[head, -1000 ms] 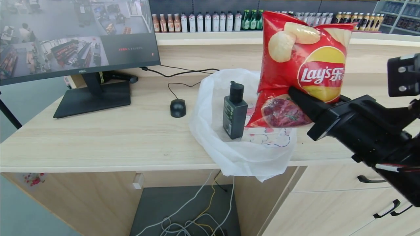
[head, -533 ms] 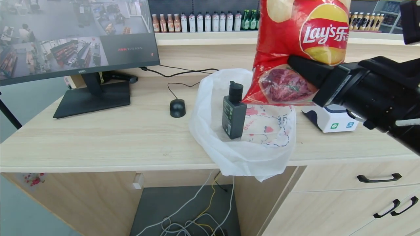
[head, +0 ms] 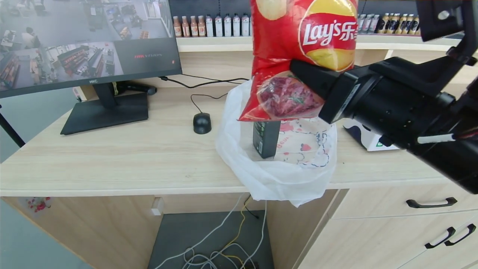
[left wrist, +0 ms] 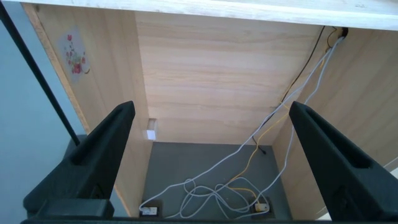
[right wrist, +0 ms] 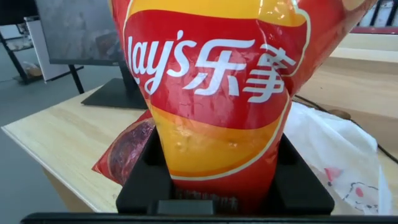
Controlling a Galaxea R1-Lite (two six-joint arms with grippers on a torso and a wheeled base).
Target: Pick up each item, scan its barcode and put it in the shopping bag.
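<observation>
You have a red chip bag (head: 298,56) with a yellow disc, white lettering and a dark red patch near its corner. Your shopping bag (head: 276,175) is milky white, printed with red hearts and blue outlines. The bottle (head: 266,138) is dark green-black, the worktop (head: 130,157) pale wood grain

The right gripper (head: 300,74) carried the chip bag (head: 295,45) up and toward ten o'clock in the head view, ending above the shopping bag (head: 276,175). It covered the bottle's (head: 266,138) cap and uncovered the scanner (head: 364,139).
</observation>
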